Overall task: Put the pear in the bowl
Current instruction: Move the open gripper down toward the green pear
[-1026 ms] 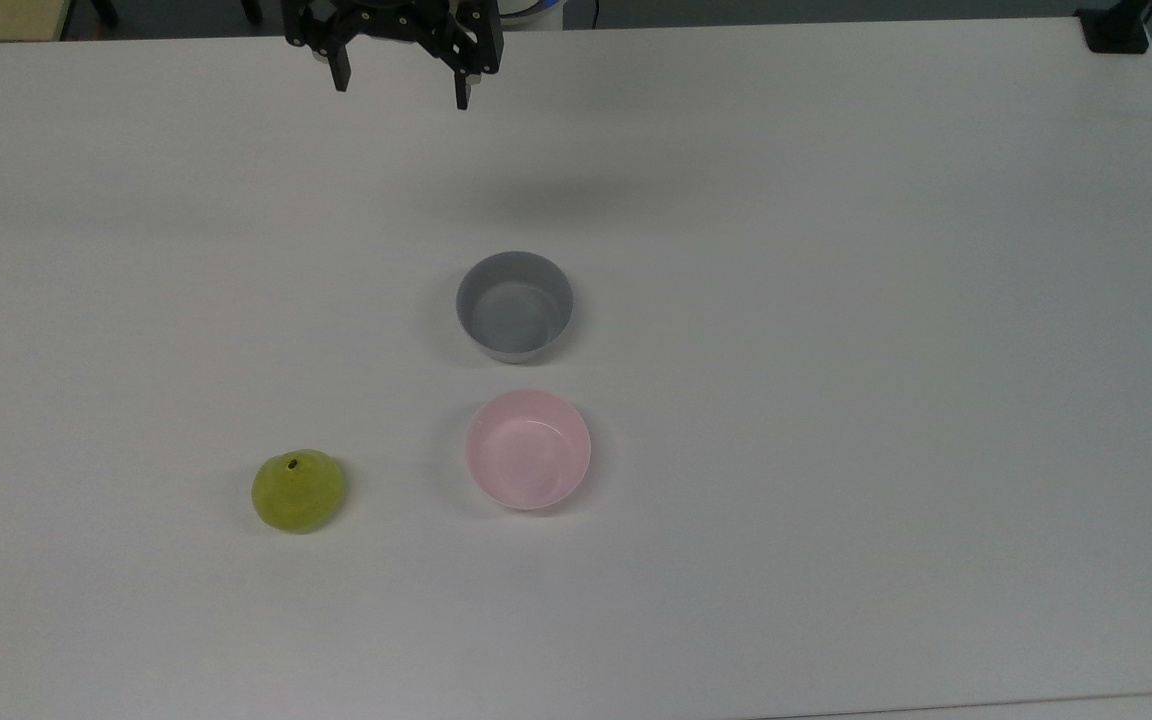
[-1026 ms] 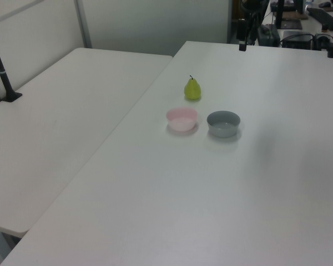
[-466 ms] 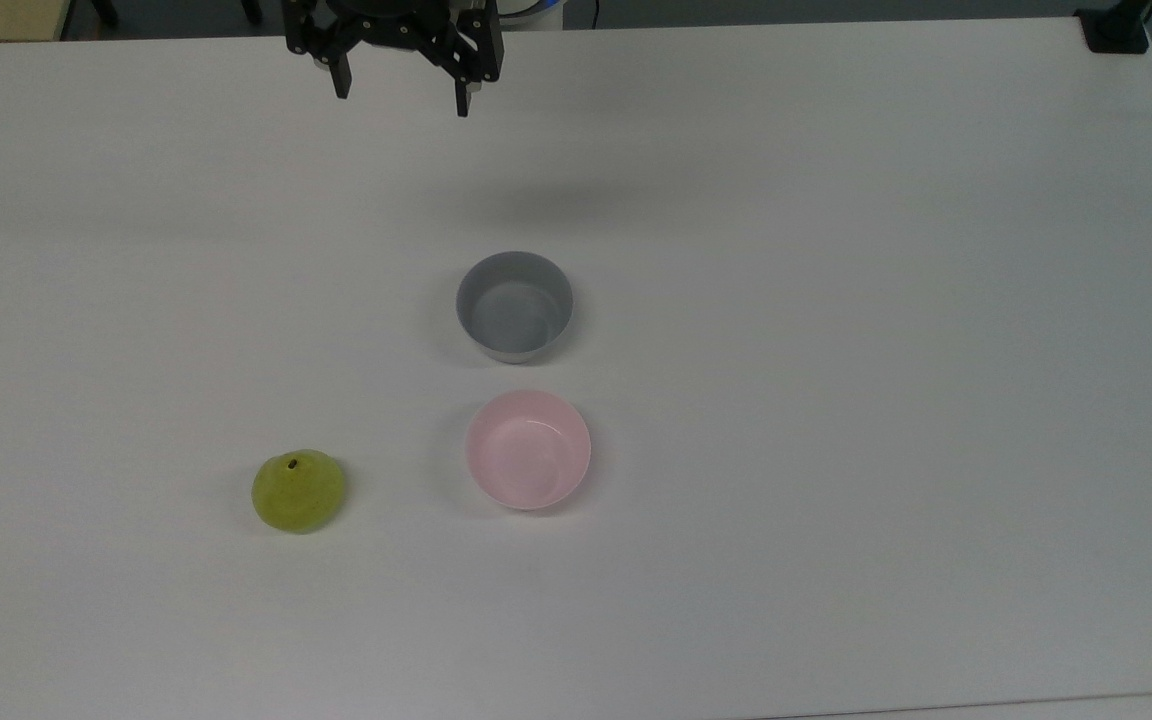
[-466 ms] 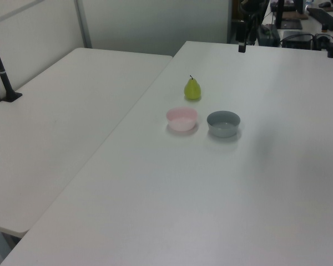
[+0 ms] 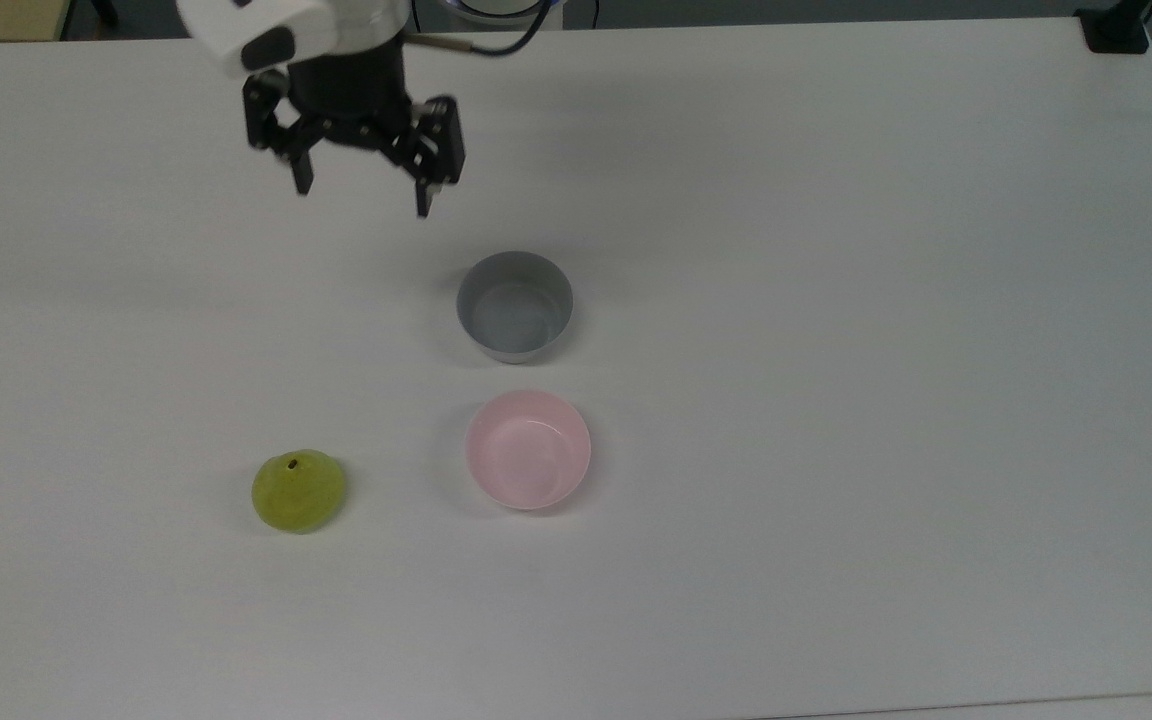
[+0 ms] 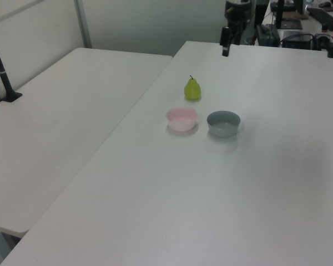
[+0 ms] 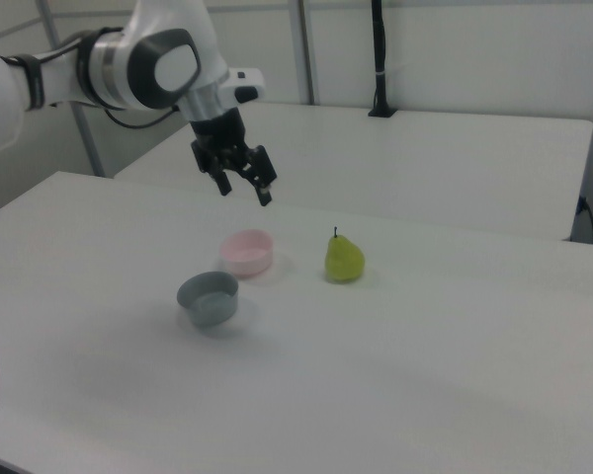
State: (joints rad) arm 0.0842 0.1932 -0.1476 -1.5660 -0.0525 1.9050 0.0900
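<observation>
My pincer (image 5: pixel 363 198) hangs in the air over the white bench (image 5: pixel 836 250), fingers (image 5: pixel 302 178) spread wide, nothing between them. In the top view it sits up and to the left of the grey bowl (image 5: pixel 514 305), clear of everything. There's the pear (image 5: pixel 298 490), yellow-green, standing upright on the bench with its dark stem pointing up, well apart from my pincer. The pink bowl (image 5: pixel 528 449) sits near the pear, on the top view's right of it, not touching, and it's empty, glossy inside. Grey bowl just beside the pink one, a small gap between them. In the right view my pincer (image 7: pixel 244 187) hovers above the pink bowl (image 7: pixel 247 252), with the pear (image 7: pixel 343 258) off to the right view's right.
</observation>
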